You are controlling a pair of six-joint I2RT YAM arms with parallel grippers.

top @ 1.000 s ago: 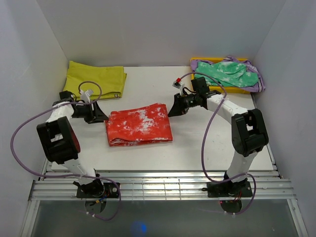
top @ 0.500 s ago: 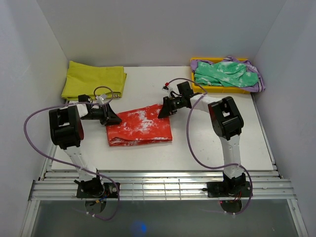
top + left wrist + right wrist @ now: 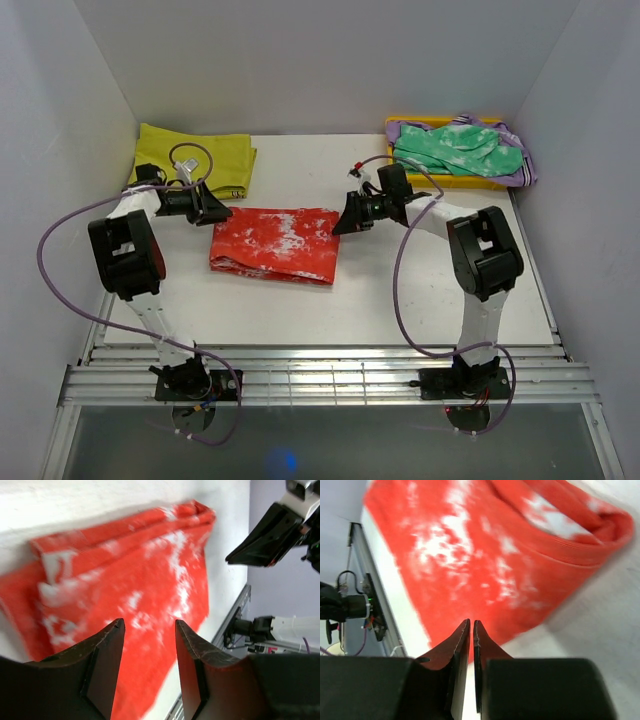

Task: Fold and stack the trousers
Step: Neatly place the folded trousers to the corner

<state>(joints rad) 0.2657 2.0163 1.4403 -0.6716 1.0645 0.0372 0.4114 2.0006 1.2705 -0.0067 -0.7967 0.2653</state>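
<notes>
**Folded trousers flat on the bench, a tool at each far corner**

The trousers [image 3: 272,245] are seen lying mid-bench [image 3: 300,165] as a flat, folded rectangle, red-orange with white blotches, its long sides running left to right. A thicker rolled fold is shown along one edge in the right wrist view.

The left tool [image 3: 218,212] is placed at the far left corner of the trousers. In its wrist view its two fingers are held clearly apart, nothing is gripped between them, and the mottled fabric is seen through the gap. Whether the fingertips rest on the cloth cannot be told.

The right tool [image 3: 339,227] is placed at the far right corner of the trousers. Its fingers are brought almost together, with only a thin slit left between them, and no fabric is seen caught in that slit. The tips are shown over the edge of the red cloth; contact cannot be judged.

A yellow cloth [image 3: 195,160] is laid folded at the far left corner of the bench, only a narrow gap from the trousers. At the far right, a green garment [image 3: 455,148] is piled in a yellow tray [image 3: 455,183] over a purple cloth [image 3: 527,165].
</notes>
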